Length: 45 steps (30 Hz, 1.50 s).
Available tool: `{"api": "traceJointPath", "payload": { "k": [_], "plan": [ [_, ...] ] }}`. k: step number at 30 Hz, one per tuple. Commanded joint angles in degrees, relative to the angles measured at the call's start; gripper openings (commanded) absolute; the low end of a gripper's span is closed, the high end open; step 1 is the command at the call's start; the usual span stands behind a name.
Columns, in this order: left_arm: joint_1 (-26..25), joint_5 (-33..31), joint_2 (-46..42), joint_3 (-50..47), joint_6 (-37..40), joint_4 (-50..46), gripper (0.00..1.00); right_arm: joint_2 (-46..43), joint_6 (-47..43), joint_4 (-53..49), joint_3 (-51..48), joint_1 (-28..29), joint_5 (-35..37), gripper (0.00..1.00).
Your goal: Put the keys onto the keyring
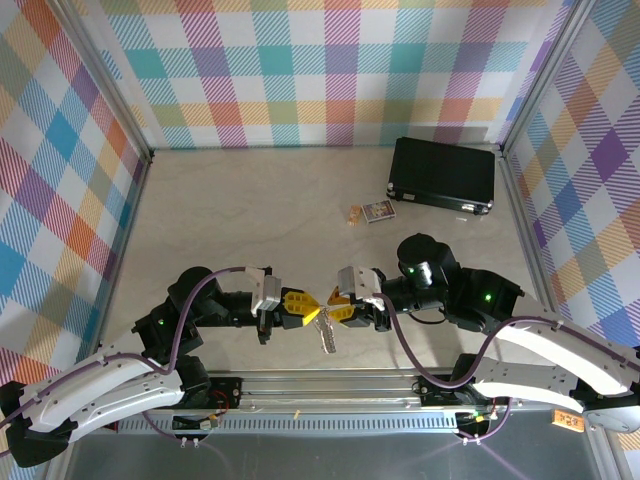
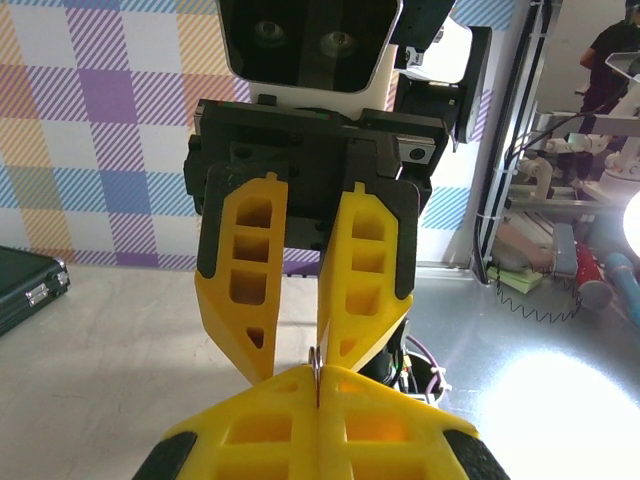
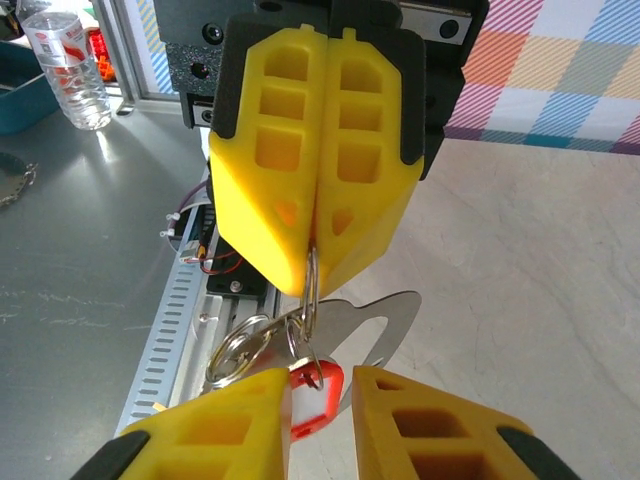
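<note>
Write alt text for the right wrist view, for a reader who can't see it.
The left gripper, yellow jaws shut, pinches the top of the silver keyring, and the red-tagged key dangles beneath it. Below, the right gripper has its jaws slightly apart with the red tag between them, over a pale table.

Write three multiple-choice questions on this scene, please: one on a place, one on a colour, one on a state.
1. Where does the black case lie?
A) at the far right
B) at the near left
C) between the two arms

2. What colour is the key's tag?
A) blue
B) red
C) green

3. How is the left claw?
A) wide open
B) shut on a thin metal ring
C) shut on a card

Key:
1 A, in the top view it sits far back on the right.
2 B, red plastic shows at the right claw.
3 B, its fingers press together on the ring.
</note>
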Motion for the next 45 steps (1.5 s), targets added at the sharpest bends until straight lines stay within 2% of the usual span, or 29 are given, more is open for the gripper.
{"api": "traceJointPath", "payload": {
  "k": [1,13,18,45],
  "plan": [
    [-0.1,1.5,-0.8,0.5,-0.6,3.5,0.00,-0.1,-0.1,1.6,-0.3,0.3,-2.2,0.18],
    [-0.1,2.8,-1.3,0.8,-1.1,3.8,0.00,0.8,-0.8,1.2,-0.1,0.3,-3.4,0.04],
    [-0.1,3.5,-1.4,0.3,-1.8,4.3,0.00,2.7,-2.0,-0.9,1.2,0.3,-5.4,0.00],
    [-0.1,5.8,-0.1,0.7,-2.4,4.6,0.00,1.3,-0.5,1.5,1.3,0.3,-6.0,0.00]
  ]
}}
